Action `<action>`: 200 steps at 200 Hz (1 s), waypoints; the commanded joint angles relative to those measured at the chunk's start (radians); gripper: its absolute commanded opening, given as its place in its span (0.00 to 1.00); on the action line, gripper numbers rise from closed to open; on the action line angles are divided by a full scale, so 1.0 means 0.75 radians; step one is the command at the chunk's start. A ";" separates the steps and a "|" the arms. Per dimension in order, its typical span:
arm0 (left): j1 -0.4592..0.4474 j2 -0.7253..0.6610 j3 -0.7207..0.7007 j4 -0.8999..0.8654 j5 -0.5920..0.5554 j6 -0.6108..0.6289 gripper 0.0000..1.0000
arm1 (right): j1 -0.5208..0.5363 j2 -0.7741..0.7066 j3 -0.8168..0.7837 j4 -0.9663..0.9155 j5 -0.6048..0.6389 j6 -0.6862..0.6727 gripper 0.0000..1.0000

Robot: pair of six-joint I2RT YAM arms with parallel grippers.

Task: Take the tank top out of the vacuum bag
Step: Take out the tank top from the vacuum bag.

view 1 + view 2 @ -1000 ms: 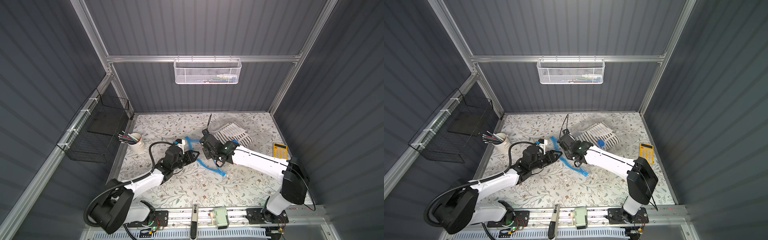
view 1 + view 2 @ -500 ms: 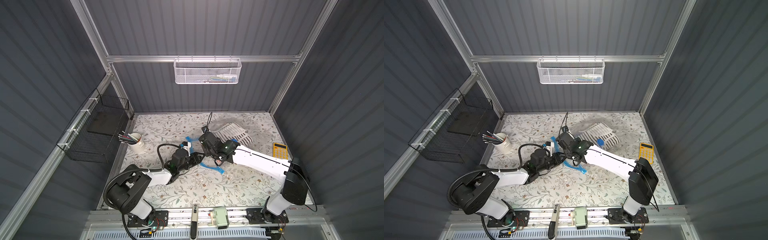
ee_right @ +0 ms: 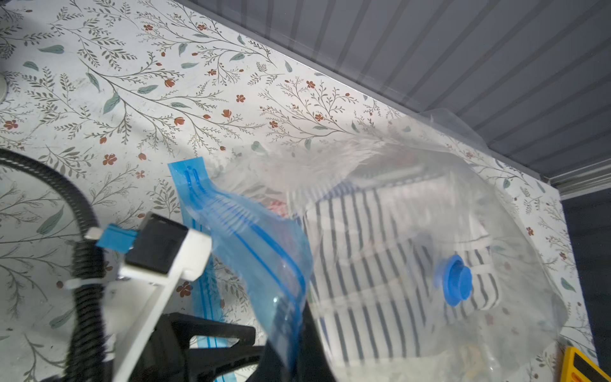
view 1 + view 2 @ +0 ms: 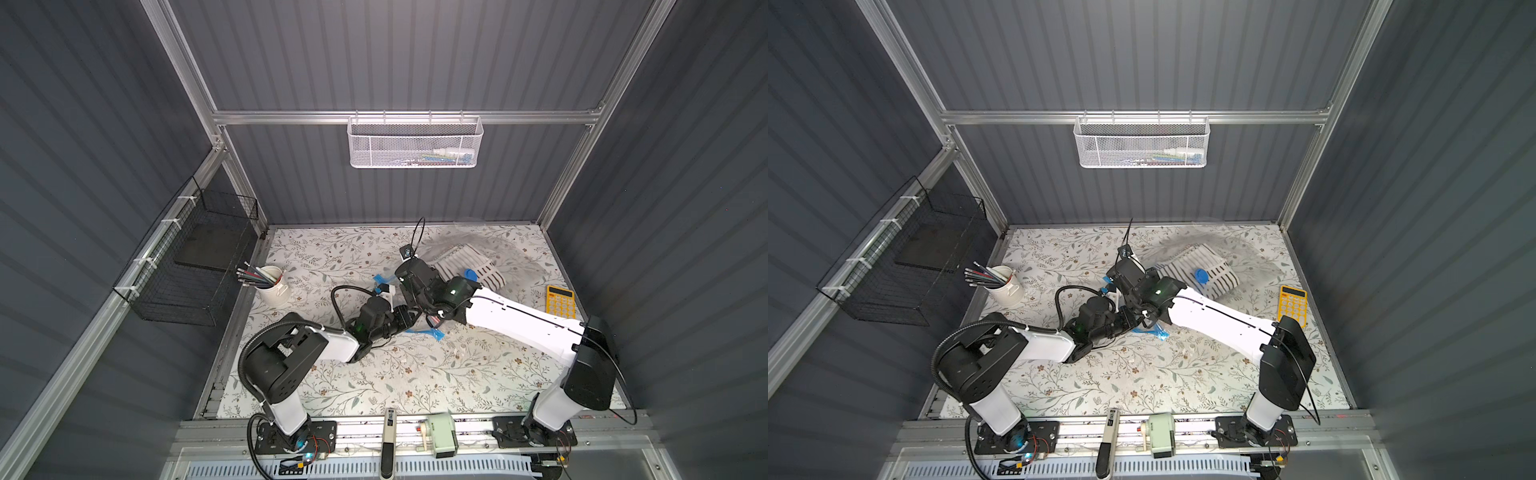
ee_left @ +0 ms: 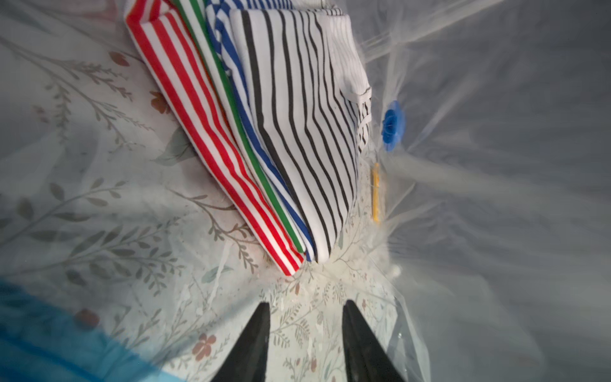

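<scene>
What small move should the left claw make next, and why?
Probably ease the left claw forward to the striped stack: its jaws stand open just short of it, inside the vacuum bag, whose blue mouth the right claw holds lifted.

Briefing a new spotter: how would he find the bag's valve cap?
On the floral table, find the clear vacuum bag at the back. Its valve cap sits over striped clothes: a round blue knob, unlike the flat blue zip strip.

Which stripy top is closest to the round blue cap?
The black-and-white striped top, right beside the blue valve cap; the blue-striped, green-striped and red-striped tops lie farther away.
</scene>
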 commanded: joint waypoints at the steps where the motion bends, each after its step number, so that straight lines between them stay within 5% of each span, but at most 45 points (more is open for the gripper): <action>1: -0.018 0.048 0.061 0.052 0.015 -0.009 0.35 | 0.013 0.001 0.013 0.023 -0.001 0.001 0.00; 123: -0.053 0.164 0.223 0.002 -0.087 -0.018 0.33 | 0.060 -0.034 -0.083 0.090 0.014 0.009 0.00; 158: -0.053 0.200 0.255 -0.090 -0.208 -0.089 0.47 | 0.064 -0.101 -0.213 0.186 0.014 0.048 0.00; 200: -0.052 0.253 0.256 0.073 -0.219 -0.095 0.51 | 0.063 -0.129 -0.221 0.178 0.004 0.032 0.00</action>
